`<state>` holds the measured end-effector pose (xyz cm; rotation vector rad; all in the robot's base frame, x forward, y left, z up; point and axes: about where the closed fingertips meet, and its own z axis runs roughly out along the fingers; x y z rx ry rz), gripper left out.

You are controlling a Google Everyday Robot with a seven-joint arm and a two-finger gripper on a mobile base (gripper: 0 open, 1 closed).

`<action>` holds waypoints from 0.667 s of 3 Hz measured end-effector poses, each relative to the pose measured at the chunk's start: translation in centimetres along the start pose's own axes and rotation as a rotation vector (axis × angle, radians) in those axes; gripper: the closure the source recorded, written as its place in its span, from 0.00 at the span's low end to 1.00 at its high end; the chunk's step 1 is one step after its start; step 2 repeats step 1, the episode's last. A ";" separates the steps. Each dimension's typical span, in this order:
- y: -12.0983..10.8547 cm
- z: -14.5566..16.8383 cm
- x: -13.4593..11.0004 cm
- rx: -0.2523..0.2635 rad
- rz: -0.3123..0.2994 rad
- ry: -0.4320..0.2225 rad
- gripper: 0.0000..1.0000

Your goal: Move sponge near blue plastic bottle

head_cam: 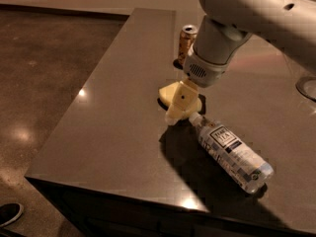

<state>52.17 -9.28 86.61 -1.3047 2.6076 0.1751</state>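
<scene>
The pale yellow sponge [168,91] lies on the dark table [113,132], just left of the white cap of the blue plastic bottle [230,150]. The bottle lies on its side, cap toward the sponge, base toward the front right. My gripper [179,104] hangs from the grey wrist [205,68] straight down onto the sponge's middle, its tip close to the bottle cap. It hides the middle of the sponge.
A gold drink can [186,42] stands upright behind the gripper. The table's left edge [94,83] and front edge [148,194] drop to a shiny floor. A round rim [307,88] shows at the far right.
</scene>
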 end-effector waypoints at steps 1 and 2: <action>0.0 0.0 0.0 0.000 0.000 0.000 0.00; 0.0 0.0 0.0 0.000 0.000 0.000 0.00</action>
